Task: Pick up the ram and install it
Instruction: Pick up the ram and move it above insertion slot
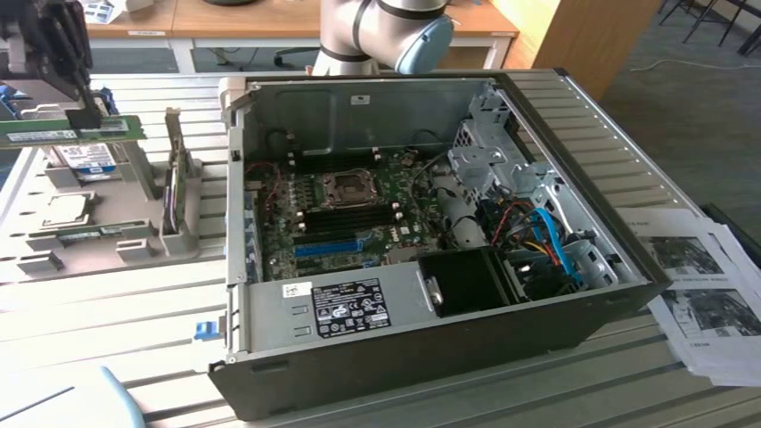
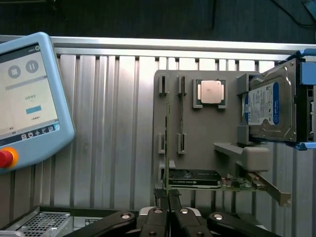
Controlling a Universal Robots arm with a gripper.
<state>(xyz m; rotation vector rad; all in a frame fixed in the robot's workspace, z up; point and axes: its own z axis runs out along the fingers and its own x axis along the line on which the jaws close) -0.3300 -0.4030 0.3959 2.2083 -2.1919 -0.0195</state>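
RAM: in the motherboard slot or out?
Out: the gripper is shut on the ram, outside the computer case, above the grey parts tray.

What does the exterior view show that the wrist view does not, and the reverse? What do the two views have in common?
Exterior view: the inside of the open computer case, with its motherboard and blue slot, and printed papers beside it.
Wrist view: a pendant's screen and red button.
Both: the gripper shut on the ram, near the gray tray that carries a hard drive.
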